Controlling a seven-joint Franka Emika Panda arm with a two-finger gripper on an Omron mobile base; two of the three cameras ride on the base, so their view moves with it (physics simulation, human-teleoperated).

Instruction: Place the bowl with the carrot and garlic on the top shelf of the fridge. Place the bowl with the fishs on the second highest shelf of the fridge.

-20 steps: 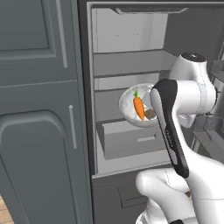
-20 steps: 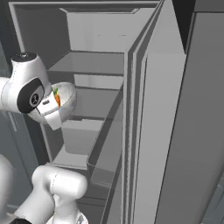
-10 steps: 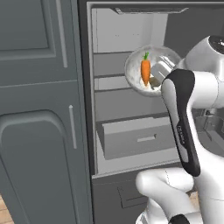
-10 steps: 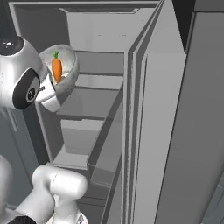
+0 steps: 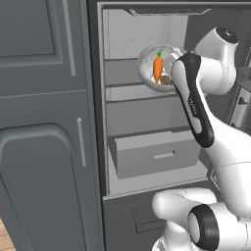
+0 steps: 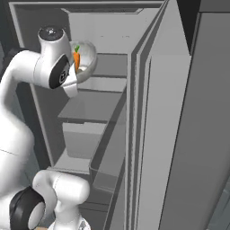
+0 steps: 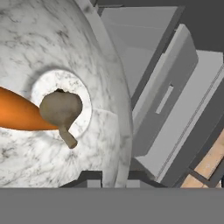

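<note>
In front of the open fridge [image 5: 147, 171], the gripper [image 7: 109, 177] was clamped on the rim of the marbled bowl [image 5: 149, 73], tipped toward the cameras level with the top shelf [image 5: 122, 73], apparently just short of it. The carrot [image 5: 157, 68] and garlic [image 7: 61, 109] lay inside.

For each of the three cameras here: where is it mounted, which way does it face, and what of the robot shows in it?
Left base view: behind the arm's left, facing the open fridge; the arm rises lower right, holding the bowl with the carrot.
Right base view: behind its right, facing the fridge along its open door; the arm rises lower left.
Hand view: on the hand, looking into the bowl at the garlic; the gripper pinches the rim.
Both base views share bowl and carrot.
</note>
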